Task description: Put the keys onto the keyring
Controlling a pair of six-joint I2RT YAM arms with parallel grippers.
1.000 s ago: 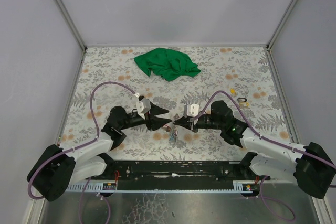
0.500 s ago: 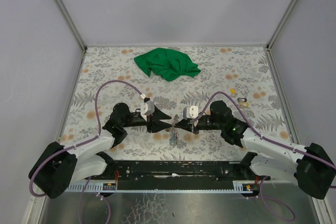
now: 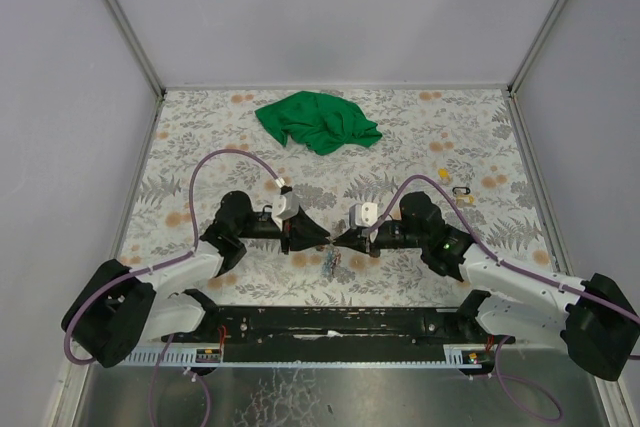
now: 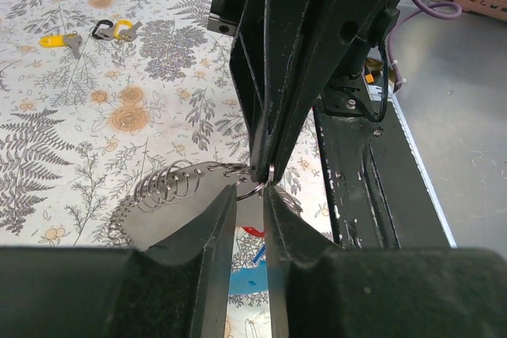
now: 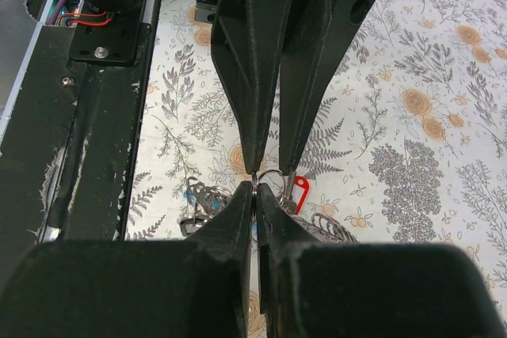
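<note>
**Status: in progress, not complete.**

The two arms meet tip to tip above the table (image 3: 200,127), at 6 o'clock from the green cloth (image 3: 318,122).

- **Right gripper** (image 5: 253,190): clenched. Its tips pinch the keyring (image 4: 178,184) at the small end loop (image 4: 255,189). The coiled part trails off to 9 o'clock in the left wrist view.
- **Left gripper** (image 4: 249,195): jaws narrowly parted, with that loop lying across the gap (a firm hold is not confirmed).
- **The keys** (image 3: 330,261): hanging in the air just below the meeting point. The red tag (image 5: 299,193) sits at 4 o'clock of the loop, and the blue tag (image 4: 253,257) is beneath it.

Whether either key is threaded cannot be told, because the joint is too small to read.

**Judgement:** the ring is secured and presented. Threading, or proof of it, is outstanding.

The yellow-tagged items (image 4: 59,39) lie well apart from the work.
</note>
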